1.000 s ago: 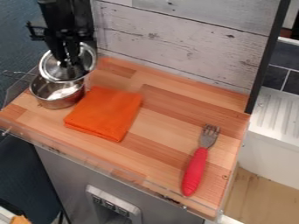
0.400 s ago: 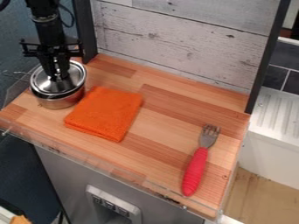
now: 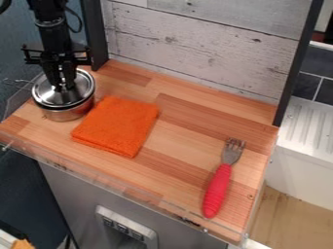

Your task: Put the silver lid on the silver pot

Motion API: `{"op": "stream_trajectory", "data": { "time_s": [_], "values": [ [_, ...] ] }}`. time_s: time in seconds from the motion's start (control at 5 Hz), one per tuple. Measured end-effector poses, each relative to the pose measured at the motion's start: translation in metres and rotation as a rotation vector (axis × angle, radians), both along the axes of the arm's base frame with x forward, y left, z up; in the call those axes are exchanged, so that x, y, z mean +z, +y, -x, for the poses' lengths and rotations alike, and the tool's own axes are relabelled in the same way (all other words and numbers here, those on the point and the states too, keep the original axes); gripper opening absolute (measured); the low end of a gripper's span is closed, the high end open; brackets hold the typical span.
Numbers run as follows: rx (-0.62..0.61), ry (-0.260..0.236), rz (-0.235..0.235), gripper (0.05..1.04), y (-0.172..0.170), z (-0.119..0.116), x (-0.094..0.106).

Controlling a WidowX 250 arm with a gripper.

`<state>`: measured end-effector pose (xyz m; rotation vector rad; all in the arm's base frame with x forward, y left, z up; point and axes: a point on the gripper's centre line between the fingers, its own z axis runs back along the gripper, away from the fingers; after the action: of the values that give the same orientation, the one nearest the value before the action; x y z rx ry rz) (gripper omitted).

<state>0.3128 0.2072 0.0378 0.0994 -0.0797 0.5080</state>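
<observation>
The black gripper [image 3: 62, 86] hangs at the upper left, shut on the knob at the middle of the silver lid [image 3: 79, 92]. Beneath it, the silver pot [image 3: 66, 114] stands at the left end of the wooden counter. The lid covers the pot's opening and lies roughly level at its rim; whether it rests fully on the rim all round cannot be told. The pot's inside is hidden under the lid.
An orange folded cloth [image 3: 117, 125] lies just right of the pot. Farther right is a fork with a red handle [image 3: 217, 189]. A whitewashed board wall [image 3: 201, 44] bounds the wooden counter [image 3: 182, 146] at the back.
The gripper has brought the lid down and slightly left. The lid was tilted above the back of the pot and now lies nearly level over it. Pot, cloth and fork have not moved.
</observation>
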Motion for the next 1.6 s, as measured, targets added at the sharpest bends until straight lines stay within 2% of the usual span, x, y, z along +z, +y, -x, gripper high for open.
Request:
{"op": "stream_trajectory", "data": {
  "time_s": [0.4, 0.6, 1.0, 1.2, 1.4, 1.6],
  "values": [
    [0.000, 0.009, 0.006, 0.285, 0.000, 0.001, -0.005],
    [-0.002, 0.013, 0.008, 0.332, -0.001, 0.002, -0.005],
    [-0.012, 0.020, 0.010, 0.912, -0.004, 0.007, -0.004],
    [-0.027, -0.036, -0.004, 1.007, -0.006, 0.005, 0.022],
    [-0.057, -0.052, 0.006, 1.002, -0.004, 0.008, 0.031],
    [-0.124, -0.030, 0.023, 1.000, -0.005, 0.011, 0.031]
  ]
}}
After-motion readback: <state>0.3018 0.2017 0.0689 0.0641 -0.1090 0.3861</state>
